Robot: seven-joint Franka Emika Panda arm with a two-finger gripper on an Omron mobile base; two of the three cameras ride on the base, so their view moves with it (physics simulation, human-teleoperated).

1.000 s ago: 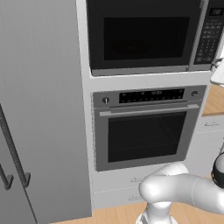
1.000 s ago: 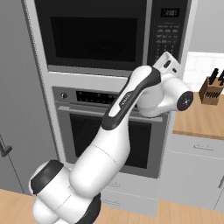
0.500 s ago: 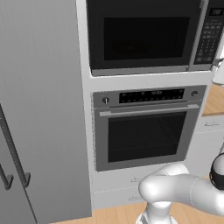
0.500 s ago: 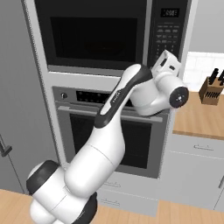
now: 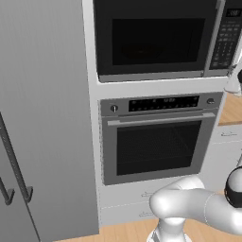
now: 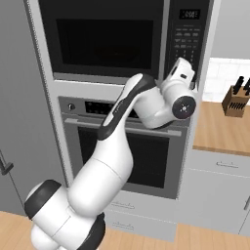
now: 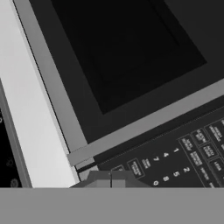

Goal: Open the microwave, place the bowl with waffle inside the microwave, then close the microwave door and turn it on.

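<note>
The microwave [image 5: 156, 40] is built in above the oven, and the microwave door [image 5: 151, 45] is closed, its slim grey handle [image 5: 213, 40] next to the black keypad panel [image 5: 227, 38]. My gripper [image 6: 190, 82] is raised to the lower end of the keypad [image 6: 188, 41], fingers shut with nothing between them. In the hand view the shut fingertips [image 7: 110, 178] sit just under the number keys [image 7: 175, 159], with the door's dark window [image 7: 122, 48] and the handle [image 7: 153, 122] running slantwise above. The bowl with waffle is out of view.
A steel oven [image 5: 156, 142] with knobs and a bar handle sits under the microwave. A tall grey cabinet with dark handles [image 5: 42, 118] stands at the left. To the right, a wooden counter [image 6: 219, 132] carries a knife block [image 6: 237, 97].
My wrist has swung left and slightly up, bringing the shut hand closer to the lower keypad. The door stays closed.
</note>
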